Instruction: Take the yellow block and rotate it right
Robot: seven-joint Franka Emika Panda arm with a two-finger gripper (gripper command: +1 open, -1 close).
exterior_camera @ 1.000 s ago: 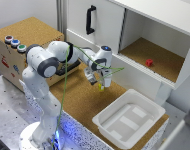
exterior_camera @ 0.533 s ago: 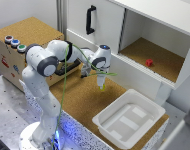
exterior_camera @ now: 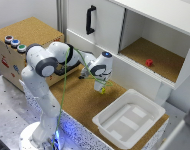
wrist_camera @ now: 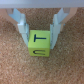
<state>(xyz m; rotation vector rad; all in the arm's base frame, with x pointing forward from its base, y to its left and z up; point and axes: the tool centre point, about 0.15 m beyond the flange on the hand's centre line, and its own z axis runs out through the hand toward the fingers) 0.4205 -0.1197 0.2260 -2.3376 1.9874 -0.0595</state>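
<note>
our gripper (wrist_camera: pixel 38 34) is clamped on the yellow block (wrist_camera: pixel 38 44), one finger (wrist_camera: pixel 20 26) against each side. the block is bright yellow-green with dark letter marks on its faces, and we hold it just above the cork surface (exterior_camera: pixel 82 102). beside it, toward the exterior view's right, sits the white tray (exterior_camera: pixel 129 121). a small red block (exterior_camera: pixel 149 62) lies well apart in the open cabinet compartment (exterior_camera: pixel 160 56).

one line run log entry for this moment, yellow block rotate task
phase: grasp | hand: fingers either side of yellow block, in contact | block: above cork surface | white tray: nearby, apart
</note>
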